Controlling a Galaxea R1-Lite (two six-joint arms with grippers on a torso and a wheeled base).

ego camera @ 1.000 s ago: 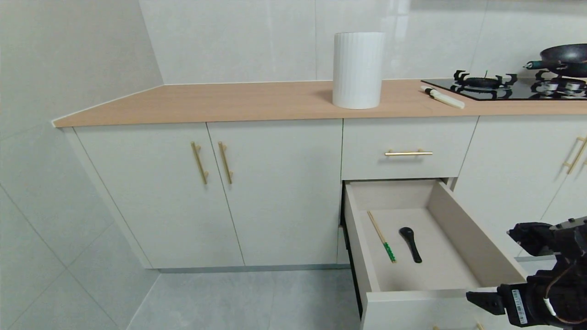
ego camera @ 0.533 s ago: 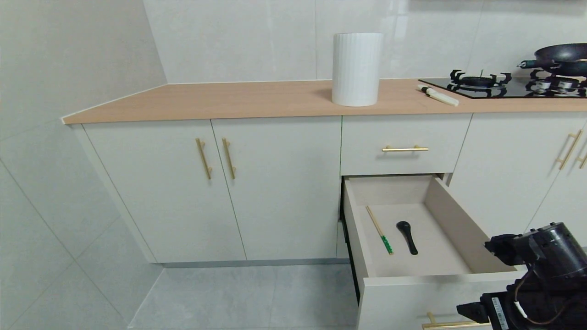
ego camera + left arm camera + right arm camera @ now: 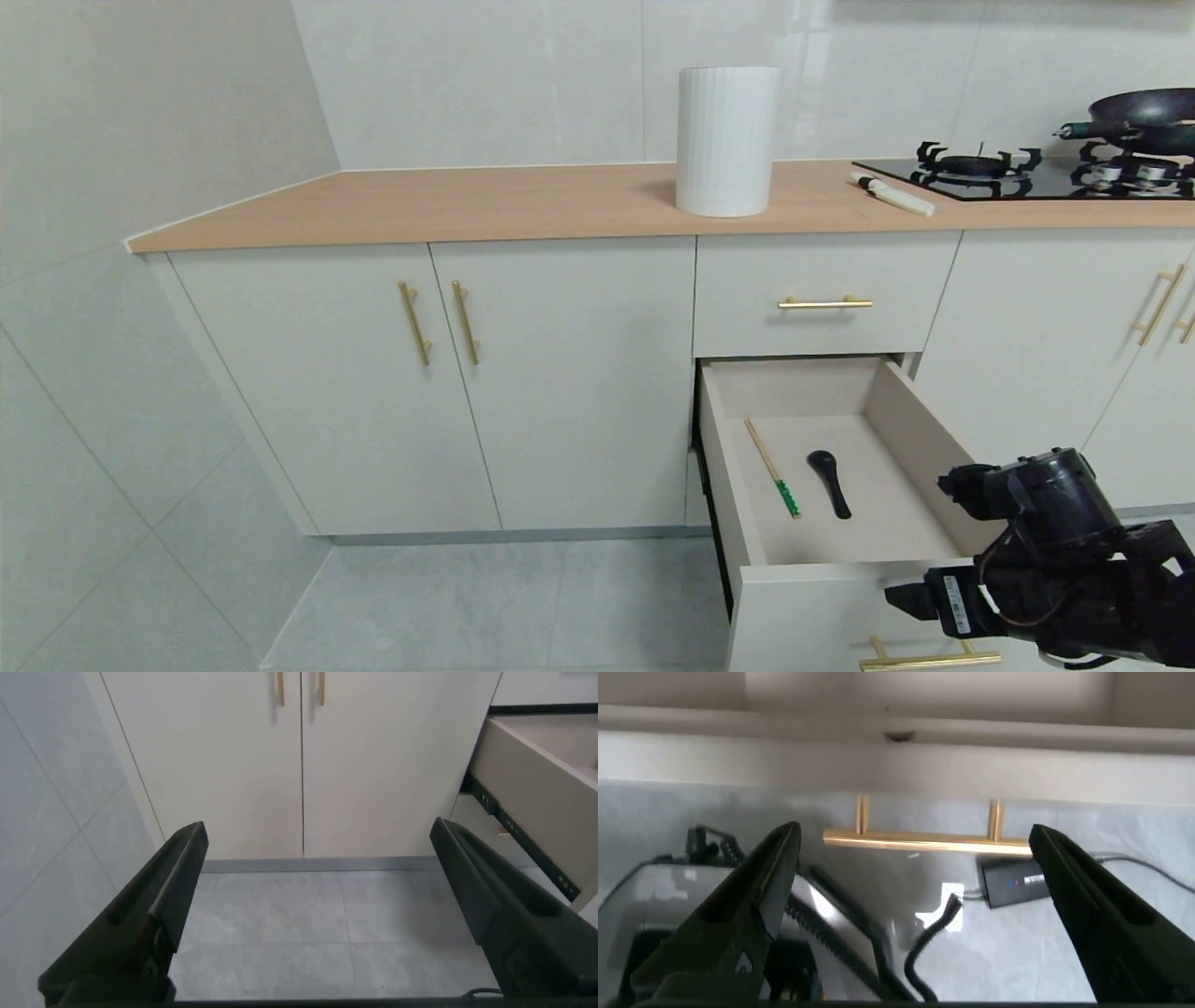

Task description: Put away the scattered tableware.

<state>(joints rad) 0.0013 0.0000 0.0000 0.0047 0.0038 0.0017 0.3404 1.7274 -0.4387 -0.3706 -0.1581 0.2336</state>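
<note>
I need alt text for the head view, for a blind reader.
An open lower drawer holds chopsticks and a black spoon, with the right tool open near its front. Above, a wooden countertop carries a white ribbed canister and a gas hob with a black pan.

Obs.: no text, brand, number or sign legible anywhere in the kitchen scene. One small white sticker [image 3: 954, 599] on the right arm [image 3: 1060, 560] carries fine dark print, too small to make out from where I stand.

Pan [image 3: 1148, 107] cut off at rt edge, drawer handle [image 3: 887, 663] partly hidden (rt arm [image 3: 1064, 560]).
</note>
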